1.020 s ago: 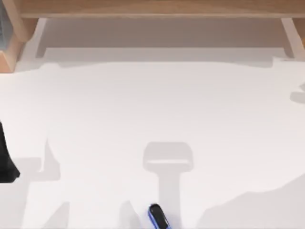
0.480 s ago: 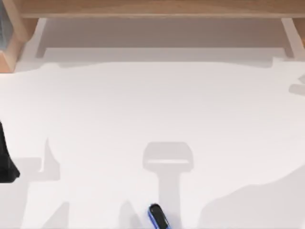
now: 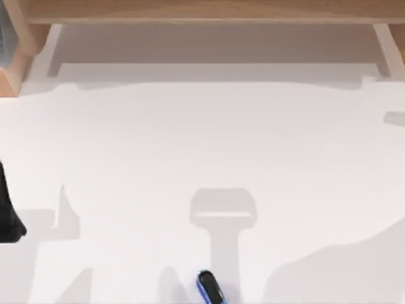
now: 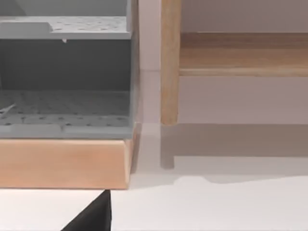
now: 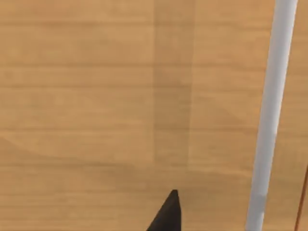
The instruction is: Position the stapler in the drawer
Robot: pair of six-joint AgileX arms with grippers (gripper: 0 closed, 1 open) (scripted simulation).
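The stapler (image 3: 209,288), small with a blue body and a black rounded end, lies alone on the white table (image 3: 202,145) at the near edge, about mid-width. My left arm (image 3: 7,212) is parked at the table's left edge, far from the stapler. A black part of my left gripper (image 4: 94,215) shows low in the left wrist view. My right gripper (image 5: 167,214) hangs close in front of a wooden panel (image 5: 96,96) with a white bar (image 5: 269,110); I cannot tell whether this is the drawer front.
A wooden desk unit (image 3: 202,12) runs along the table's far edge, with legs (image 3: 386,47) at both ends. At the far left stands a grey shelf box on a wooden base (image 4: 65,161), beside a wooden leg (image 4: 170,62). Arm shadows lie on the table's near half.
The small shadow at the table's right edge has slid a little farther up, and the big shadow at the near right has shifted. Stapler and left arm are unmoved.
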